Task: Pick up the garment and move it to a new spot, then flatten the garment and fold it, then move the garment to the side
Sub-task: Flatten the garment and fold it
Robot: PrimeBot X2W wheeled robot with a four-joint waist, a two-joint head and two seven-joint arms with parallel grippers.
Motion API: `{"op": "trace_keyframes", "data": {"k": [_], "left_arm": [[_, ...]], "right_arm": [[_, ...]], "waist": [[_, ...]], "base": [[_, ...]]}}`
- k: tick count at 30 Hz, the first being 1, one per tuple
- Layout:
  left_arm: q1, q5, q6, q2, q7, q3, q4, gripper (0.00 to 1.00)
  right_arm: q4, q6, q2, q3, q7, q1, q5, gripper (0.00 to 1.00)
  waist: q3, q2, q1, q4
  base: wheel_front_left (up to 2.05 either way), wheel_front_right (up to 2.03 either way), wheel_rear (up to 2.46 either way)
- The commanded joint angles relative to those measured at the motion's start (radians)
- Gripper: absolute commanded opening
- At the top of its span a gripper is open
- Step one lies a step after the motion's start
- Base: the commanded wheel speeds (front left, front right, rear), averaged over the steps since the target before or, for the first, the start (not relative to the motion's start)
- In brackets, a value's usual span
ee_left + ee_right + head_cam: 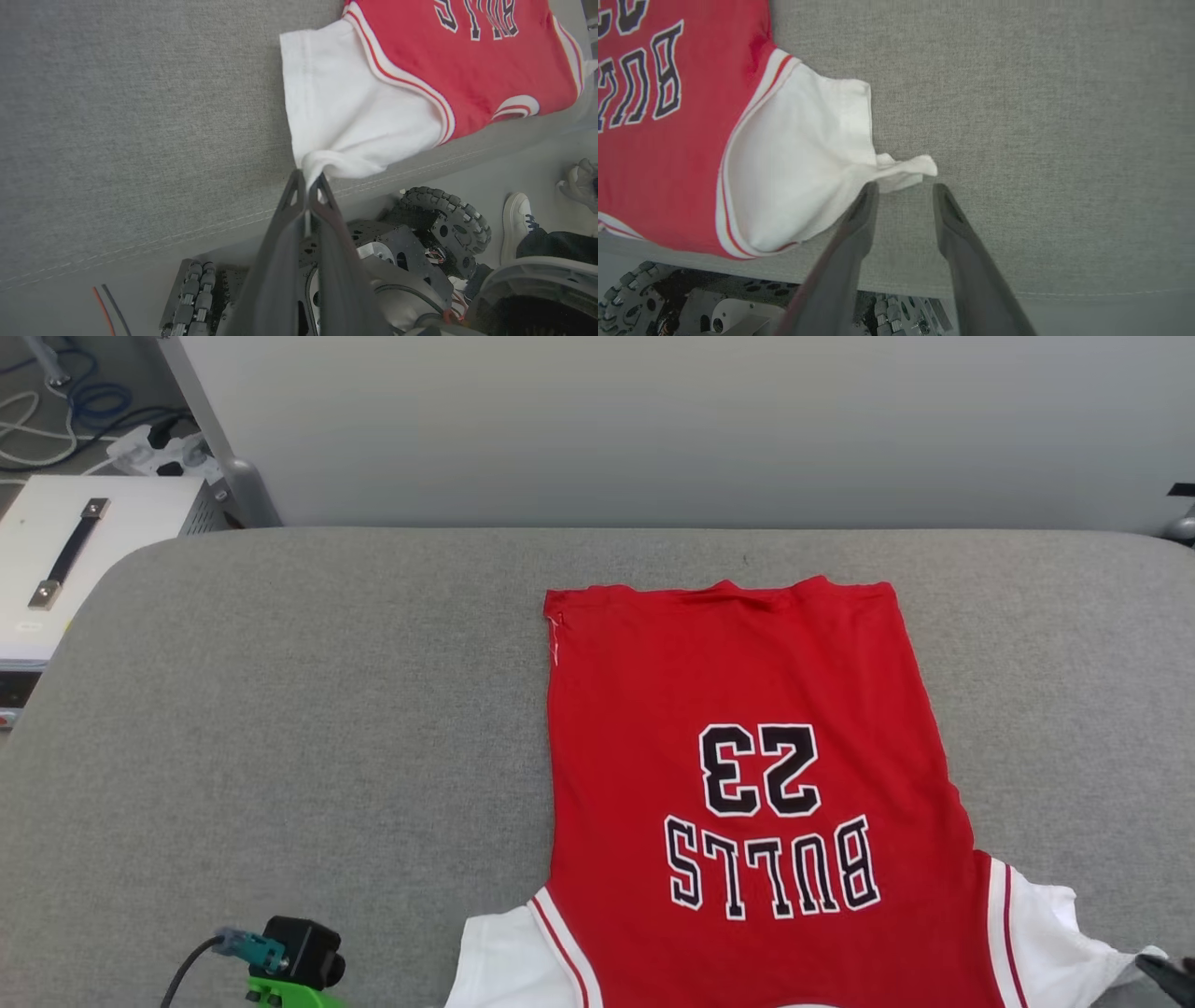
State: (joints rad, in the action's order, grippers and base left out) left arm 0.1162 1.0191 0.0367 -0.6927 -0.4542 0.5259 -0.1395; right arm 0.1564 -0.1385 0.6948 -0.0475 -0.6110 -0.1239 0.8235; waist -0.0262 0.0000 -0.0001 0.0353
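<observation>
The garment (644, 709) lies flat on the grey fabric worktop (327, 709), print up (BULLS 23 reads upside down from the head). The left tool (308, 178) pinches one white sleeve corner; the right tool (906, 186) gapes beside the other

red garment (747, 672) — white sleeves (1038, 919), black print (761, 770), grey cushion (327, 709)

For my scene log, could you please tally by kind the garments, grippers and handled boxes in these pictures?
Garments: 1, the garment, red with white sleeves.
Grippers: 2, the left gripper shut on the garment, the right gripper open.
Boxes: 1, the white box with a black handle.
Total: 4.
</observation>
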Motion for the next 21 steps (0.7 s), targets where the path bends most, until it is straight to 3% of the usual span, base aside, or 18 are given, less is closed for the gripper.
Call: {"op": "trace_keyframes", "data": {"k": [1, 7, 12, 21], "left_arm": [[-0.025, -0.012, 0.001, -0.005, -0.008, 0.003, -0.02, 0.0], [-0.074, -0.046, 0.008, -0.021, -0.051, 0.02, -0.106, 0.0], [-0.123, -0.053, 0.011, -0.012, -0.086, 0.031, -0.183, 0.0], [-0.211, -0.106, -0.004, 0.005, -0.102, 0.051, -0.23, 0.0]], "right_arm": [[-0.027, 0.008, -0.003, 0.036, -0.031, -0.004, 0.0, 1.0], [-0.176, 0.008, -0.011, 0.183, -0.191, 0.08, -0.003, 1.0], [-0.272, 0.008, -0.049, 0.244, -0.35, 0.252, -0.024, 1.0], [-0.262, 0.008, -0.136, 0.21, -0.614, 0.64, -0.154, 1.0]], "waist": [[-0.044, 0.0, 0.0001, 0.013], [-0.148, 0.0, 0.0001, 0.044], [-0.25, 0.0, 0.0001, 0.091], [-0.412, 0.0, 0.0001, 0.182]], "base": [[0.0, 0.0, 0.0], [0.0, 0.0, 0.0], [0.0, 0.0, 0.0], [0.0, 0.0, 0.0]]}}
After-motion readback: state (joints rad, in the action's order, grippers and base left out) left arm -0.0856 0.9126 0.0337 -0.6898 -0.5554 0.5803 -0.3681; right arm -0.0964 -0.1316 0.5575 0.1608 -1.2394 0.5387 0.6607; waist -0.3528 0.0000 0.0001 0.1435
